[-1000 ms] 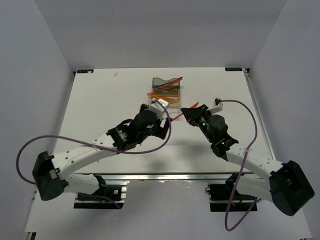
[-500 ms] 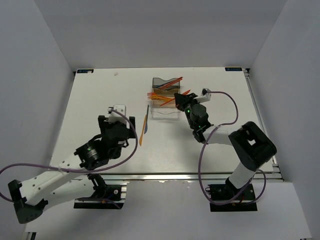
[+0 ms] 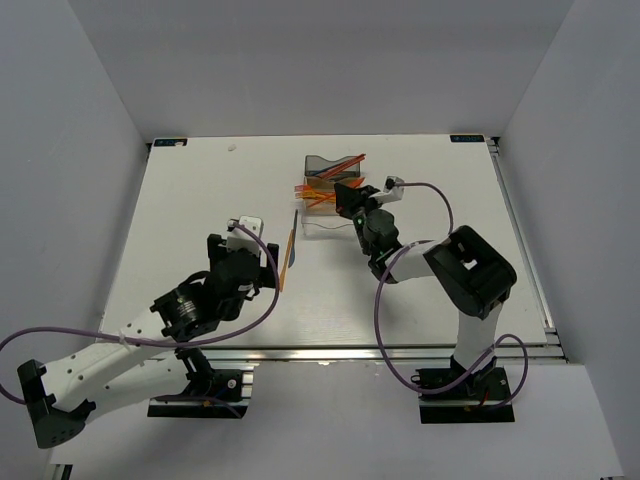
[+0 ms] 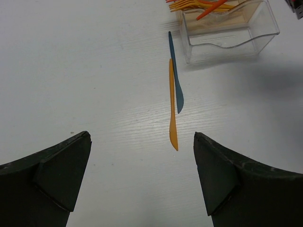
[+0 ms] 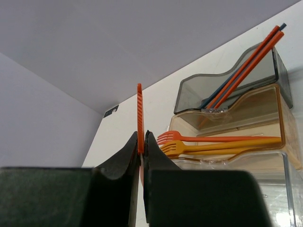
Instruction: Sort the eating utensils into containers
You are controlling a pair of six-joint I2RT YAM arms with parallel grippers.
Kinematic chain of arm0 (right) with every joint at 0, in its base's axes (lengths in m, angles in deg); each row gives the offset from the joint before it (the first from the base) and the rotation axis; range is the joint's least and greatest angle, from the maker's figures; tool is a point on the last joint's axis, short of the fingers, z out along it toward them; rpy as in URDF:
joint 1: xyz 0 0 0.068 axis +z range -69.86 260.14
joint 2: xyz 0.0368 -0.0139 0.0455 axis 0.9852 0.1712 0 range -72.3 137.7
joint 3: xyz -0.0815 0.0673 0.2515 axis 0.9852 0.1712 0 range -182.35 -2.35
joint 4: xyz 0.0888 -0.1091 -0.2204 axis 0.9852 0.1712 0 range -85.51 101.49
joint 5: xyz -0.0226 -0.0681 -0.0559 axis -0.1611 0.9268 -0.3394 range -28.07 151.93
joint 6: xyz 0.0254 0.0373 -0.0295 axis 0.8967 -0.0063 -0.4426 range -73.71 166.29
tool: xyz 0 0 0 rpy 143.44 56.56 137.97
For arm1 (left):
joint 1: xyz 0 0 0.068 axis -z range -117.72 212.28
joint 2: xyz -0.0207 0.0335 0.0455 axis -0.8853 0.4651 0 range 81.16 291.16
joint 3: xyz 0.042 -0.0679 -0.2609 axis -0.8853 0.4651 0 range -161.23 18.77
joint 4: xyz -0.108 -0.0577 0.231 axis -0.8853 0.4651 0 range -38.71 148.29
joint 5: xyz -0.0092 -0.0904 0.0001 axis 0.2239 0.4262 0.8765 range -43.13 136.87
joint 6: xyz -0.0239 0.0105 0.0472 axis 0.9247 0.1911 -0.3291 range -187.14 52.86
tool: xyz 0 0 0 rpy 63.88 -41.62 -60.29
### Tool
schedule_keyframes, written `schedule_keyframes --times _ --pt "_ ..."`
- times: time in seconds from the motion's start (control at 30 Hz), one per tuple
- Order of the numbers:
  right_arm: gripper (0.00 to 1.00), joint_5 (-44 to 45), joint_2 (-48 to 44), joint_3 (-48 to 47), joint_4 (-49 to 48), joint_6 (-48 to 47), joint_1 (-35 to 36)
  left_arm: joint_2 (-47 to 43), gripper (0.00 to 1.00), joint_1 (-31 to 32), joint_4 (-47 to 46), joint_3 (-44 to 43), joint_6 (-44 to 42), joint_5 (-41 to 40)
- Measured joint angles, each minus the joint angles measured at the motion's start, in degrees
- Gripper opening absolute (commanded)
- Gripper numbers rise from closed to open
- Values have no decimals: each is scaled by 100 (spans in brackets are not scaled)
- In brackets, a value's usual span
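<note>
Below me, the white surface [image 4: 71,71] carries an orange knife [image 4: 172,106] and a blue knife [image 4: 178,92] side by side, near the clear bin [image 4: 227,40].

Noted three translucent bins joined in a row on the counter: grey bin [image 5: 199,96] farthest, amber bin [image 5: 278,118] in the middle, clear bin [image 4: 227,40] nearest. Logged red, orange and dark blue sticks [image 5: 246,61] leaning in grey, tips above rim. Logged orange forks [image 5: 213,144] lying across amber, tines past its left side. Found blue knife [image 4: 176,80] and orange knife [image 4: 173,113] flat on counter just left of clear bin, side by side, overlapping lengthwise. Found serrated knife [image 5: 139,111] upright, pinched between right gripper [image 5: 141,138] fingers.
</note>
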Motion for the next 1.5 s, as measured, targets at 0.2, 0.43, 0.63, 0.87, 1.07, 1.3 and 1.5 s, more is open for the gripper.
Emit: schedule_keyframes --times 0.2,0.43,0.63,0.87,1.07,1.3,1.5 --pt "0 98 426 -13 -138 -42 46 31 98 -35 -44 0 -28 225" --pt "8 238 634 -9 -162 -83 184 15 98 -87 -48 0 -52 415" --pt "48 328 640 0 -190 -177 262 -22 98 -111 -52 0 -52 507" --pt "64 546 533 286 -199 -278 358 -24 98 -151 -52 0 -50 507" --pt "89 1086 -234 992 -173 -503 503 15 98 -192 -48 0 -26 501" --pt "89 1641 -1281 682 166 -911 431 269 98 -306 -42 0 94 514" --pt "89 1648 -1552 -87 1886 -970 129 568 98 -450 -44 -74 269 654"
